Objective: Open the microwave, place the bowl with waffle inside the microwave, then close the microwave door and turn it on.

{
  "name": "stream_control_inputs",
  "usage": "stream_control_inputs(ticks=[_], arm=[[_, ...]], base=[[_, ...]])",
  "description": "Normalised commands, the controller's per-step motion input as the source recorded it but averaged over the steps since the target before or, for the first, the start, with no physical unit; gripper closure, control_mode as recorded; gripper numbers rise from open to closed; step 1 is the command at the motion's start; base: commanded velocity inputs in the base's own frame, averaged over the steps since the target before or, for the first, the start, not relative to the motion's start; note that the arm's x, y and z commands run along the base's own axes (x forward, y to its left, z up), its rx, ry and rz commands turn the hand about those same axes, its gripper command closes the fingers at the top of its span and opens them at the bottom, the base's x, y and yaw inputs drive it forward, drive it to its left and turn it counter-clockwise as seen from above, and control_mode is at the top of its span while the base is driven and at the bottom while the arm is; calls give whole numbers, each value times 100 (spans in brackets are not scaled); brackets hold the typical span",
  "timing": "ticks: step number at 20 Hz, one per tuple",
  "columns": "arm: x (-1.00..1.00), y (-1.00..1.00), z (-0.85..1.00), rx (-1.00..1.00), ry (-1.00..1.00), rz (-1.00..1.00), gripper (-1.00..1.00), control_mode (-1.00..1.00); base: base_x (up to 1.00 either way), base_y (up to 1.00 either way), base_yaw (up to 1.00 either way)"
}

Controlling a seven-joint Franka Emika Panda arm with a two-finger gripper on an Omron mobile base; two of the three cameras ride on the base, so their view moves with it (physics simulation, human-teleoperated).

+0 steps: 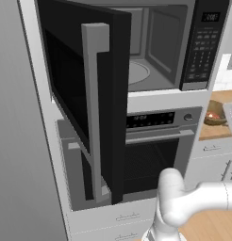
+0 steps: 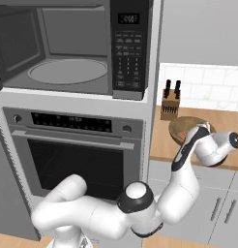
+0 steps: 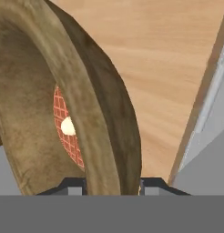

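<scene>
Hand view: the brown wooden bowl [image 3: 93,118] fills the left and centre of the frame, its thick, rounded rim running from the top left down to the bottom centre, where it passes between the two small dark fingertips [image 3: 73,185]. The gripper [image 3: 112,185] is closed narrowly on that rim, one finger on either side of the wall. The wood looks matte and mottled, darker on the outer wall. Inside the bowl, at centre left, lies the waffle [image 3: 67,132], orange-red with a fine grid pattern and a pale, smooth blob on it. Behind, in the upper right, spreads the light wooden countertop [image 3: 168,68] with a soft grain.

In the right base view the bowl [image 2: 181,127] sits on the countertop [image 2: 222,121] at right centre, in front of a wooden knife block [image 2: 170,104] with dark handles, and the white arm's hand reaches down to it. The microwave [image 2: 72,48] occupies the upper left, its grey cavity open, with a round glass turntable [image 2: 67,70] and a black keypad panel [image 2: 128,53] on the right.

In the left base view the microwave door [image 1: 85,94], glossy black with a long vertical silver bar handle [image 1: 95,113], stands swung open across the left half, above the stainless oven [image 1: 155,150].
</scene>
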Motion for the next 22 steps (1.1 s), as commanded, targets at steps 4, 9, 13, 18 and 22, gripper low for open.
stream_control_inputs(ticks=[4,9,13,18,22], arm=[[-100,-40,75,1,-8,-11,100,-100],[-100,0,55,0,-8,-7,100,-100],[-100,28,64,0,-14,1,100,-100],[-100,69,48,-1,-6,6,100,-100],[-99,48,52,0,-5,0,100,-100]], base=[[0,0,0],[0,0,0],[0,0,0],[0,0,0],[0,0,0]])
